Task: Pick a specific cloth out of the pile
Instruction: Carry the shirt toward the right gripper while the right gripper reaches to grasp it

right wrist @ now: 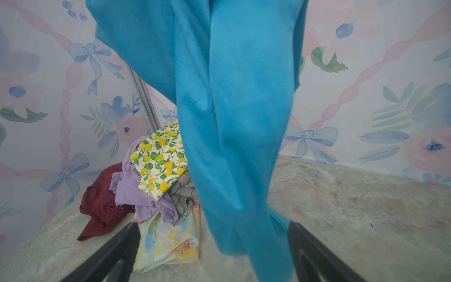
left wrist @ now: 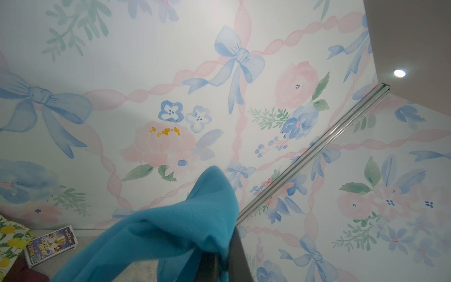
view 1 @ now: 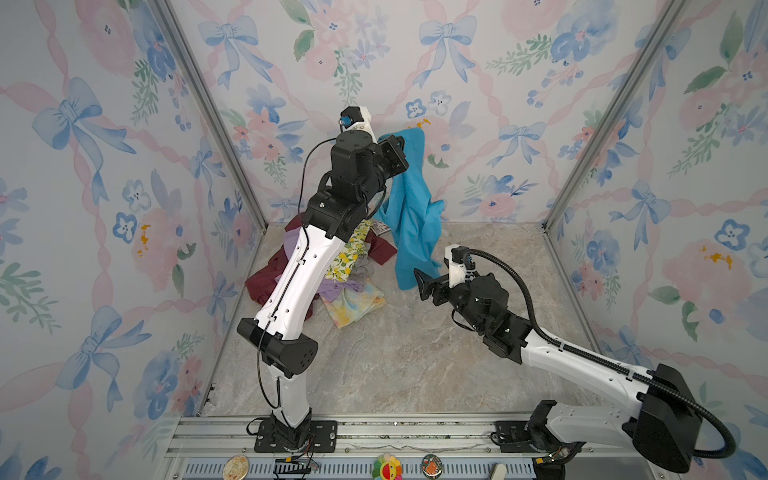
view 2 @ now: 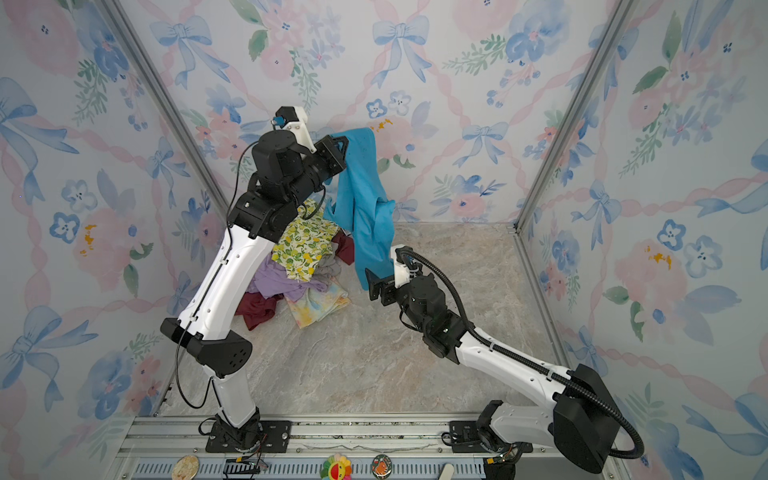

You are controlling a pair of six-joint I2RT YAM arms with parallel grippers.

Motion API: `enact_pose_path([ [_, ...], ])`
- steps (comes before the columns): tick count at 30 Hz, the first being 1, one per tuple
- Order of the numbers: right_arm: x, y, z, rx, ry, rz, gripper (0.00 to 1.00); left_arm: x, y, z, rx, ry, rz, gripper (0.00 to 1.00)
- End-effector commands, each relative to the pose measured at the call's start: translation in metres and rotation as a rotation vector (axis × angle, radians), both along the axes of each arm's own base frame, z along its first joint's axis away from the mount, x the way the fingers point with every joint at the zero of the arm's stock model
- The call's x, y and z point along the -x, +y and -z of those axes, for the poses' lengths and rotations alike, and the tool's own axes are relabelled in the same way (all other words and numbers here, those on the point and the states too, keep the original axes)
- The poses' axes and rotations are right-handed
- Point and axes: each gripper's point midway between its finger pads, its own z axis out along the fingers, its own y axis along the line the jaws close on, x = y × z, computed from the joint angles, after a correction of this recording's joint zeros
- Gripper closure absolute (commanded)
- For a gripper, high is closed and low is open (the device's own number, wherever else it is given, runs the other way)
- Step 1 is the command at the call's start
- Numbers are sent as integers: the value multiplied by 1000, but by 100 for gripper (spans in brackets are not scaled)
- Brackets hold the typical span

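- left gripper [view 1: 398, 144] clamped shut on top edge of the cloth [view 1: 411, 216], held high by the back wall [view 1: 478, 104]
- cloth plain turquoise, hangs free just right of the pile [view 1: 349, 270], lower end well above table [view 1: 415, 353]
- right gripper [view 1: 420, 283] spread wide at cloth's lower end; contact unclear
- pile on table: maroon, lavender, lemon-print, grey, tie-dye
- printed box [left wrist: 51, 246] behind pile, QR code on it, lettering unreadable
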Motion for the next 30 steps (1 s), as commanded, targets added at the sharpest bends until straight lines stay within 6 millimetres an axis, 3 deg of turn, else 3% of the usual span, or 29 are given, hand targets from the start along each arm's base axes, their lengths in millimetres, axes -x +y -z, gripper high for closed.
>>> enact_pose_path([
  [1,-17,-1,-41,-110,-85,24,3,7,-21,2,0,-11,56,100],
  [11,-64,-47,-70,-169,-172,252,3,42,-69,14,-38,3,179,100],
  [18,-75,-58,-75,-189,-202,283,3,52,-83,41,-72,58,220,100],
  [22,-79,-54,-77,-208,-213,259,1,53,-87,58,-95,90,243,100],
  [24,-80,-51,-78,-211,-214,249,8,55,-88,66,-104,105,253,100],
  [30,-81,-49,-81,-202,-219,229,46,62,-89,78,-134,120,293,100],
])
